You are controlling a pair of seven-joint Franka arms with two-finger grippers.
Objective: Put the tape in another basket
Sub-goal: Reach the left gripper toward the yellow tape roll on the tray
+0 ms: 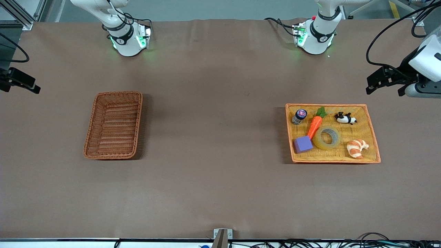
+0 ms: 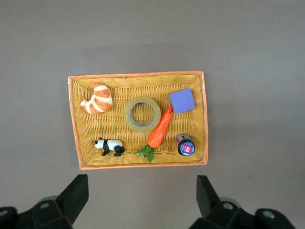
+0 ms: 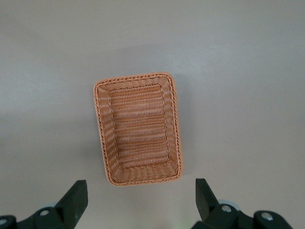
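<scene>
Lower right of the front view, in the yellow tray [image 1: 373, 146], sits the tape [image 1: 327, 137], flat between the carrot [image 1: 314, 125] and croissant [image 1: 357, 148]; looks light and stiff but probably slick, so I'd pinch one wall of the ring through the hole. My left gripper [image 2: 143, 200] hangs wide open over bare table by the tray; my right gripper [image 3: 142, 200], also spread wide, waits above the brown cloth near the empty basket [image 1: 113, 124]; loads of room.

The translucent yellowish ring of packing tape [image 1: 327, 137] [image 2: 142, 114] lies flat in a yellow-orange woven tray [image 1: 372, 134] [image 2: 76, 119]. The narrow reddish-brown wicker basket [image 1: 114, 125] [image 3: 137, 129] sits empty toward the right arm's end of the counter.
</scene>
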